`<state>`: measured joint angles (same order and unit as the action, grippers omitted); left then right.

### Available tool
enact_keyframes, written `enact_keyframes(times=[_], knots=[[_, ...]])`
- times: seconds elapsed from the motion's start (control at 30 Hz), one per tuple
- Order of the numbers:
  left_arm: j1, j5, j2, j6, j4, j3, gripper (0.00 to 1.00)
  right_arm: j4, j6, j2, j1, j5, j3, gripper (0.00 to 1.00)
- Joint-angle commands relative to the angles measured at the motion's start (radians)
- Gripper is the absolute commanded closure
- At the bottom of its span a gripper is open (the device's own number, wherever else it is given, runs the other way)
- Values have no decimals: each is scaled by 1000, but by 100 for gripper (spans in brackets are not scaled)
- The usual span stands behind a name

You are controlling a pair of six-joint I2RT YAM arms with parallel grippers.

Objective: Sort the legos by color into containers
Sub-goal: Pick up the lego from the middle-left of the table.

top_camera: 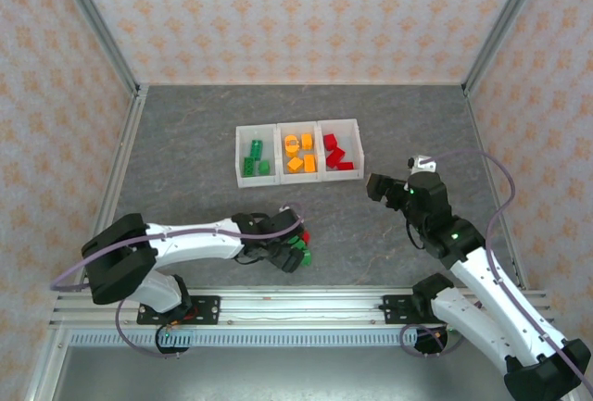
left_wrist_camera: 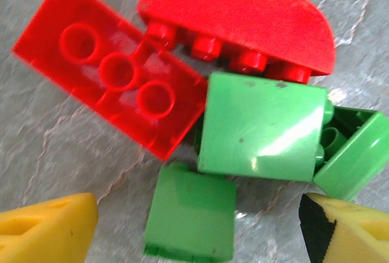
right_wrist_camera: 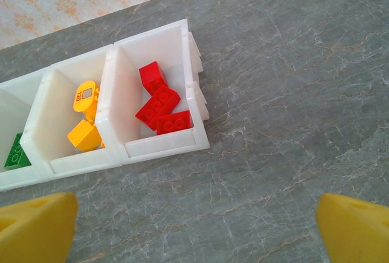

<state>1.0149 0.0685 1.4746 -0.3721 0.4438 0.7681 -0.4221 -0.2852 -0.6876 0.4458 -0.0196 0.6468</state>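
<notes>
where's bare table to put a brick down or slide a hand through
Bare table runs left of the containers, behind them, and in the strip between them and the loose legos. Right of the containers is bare too, but the open right claw hovers there. Crowded: the loose legos under the open left claw.

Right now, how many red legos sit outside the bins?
2, on the table by the left gripper: a flipped brick and a rounded brick beside it. Others may be hidden.
</notes>
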Motion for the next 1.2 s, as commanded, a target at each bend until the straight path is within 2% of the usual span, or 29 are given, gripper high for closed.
enact_keyframes(times=[0.0, 0.27, 0.43, 0.67, 0.8, 0.9, 1.03, 1.17], knots=[[6, 6, 46, 60, -8, 23, 14, 6, -2, 13, -5, -22, -4, 0], [5, 30, 90, 20, -8, -4, 23, 14, -2, 11, -5, -21, -9, 0], [1, 31, 65, -63, -20, -47, 25, 16, -2, 5, -4, -21, -9, 0], [-5, 27, 10, -135, -27, -96, 34, 19, -1, 2, -5, -20, -10, 0], [-6, 16, -8, -162, -25, -113, 42, 14, -4, 7, -5, -25, -9, 0], [-6, 2, -23, -190, -29, -130, 54, 16, -5, 17, -3, -26, -11, 0], [-6, -19, -59, -249, -31, -151, 63, 17, -6, 25, -4, -27, -15, 0], [-6, -83, -155, -299, 3, -139, 74, 16, -6, 25, -5, -27, -13, 0]])
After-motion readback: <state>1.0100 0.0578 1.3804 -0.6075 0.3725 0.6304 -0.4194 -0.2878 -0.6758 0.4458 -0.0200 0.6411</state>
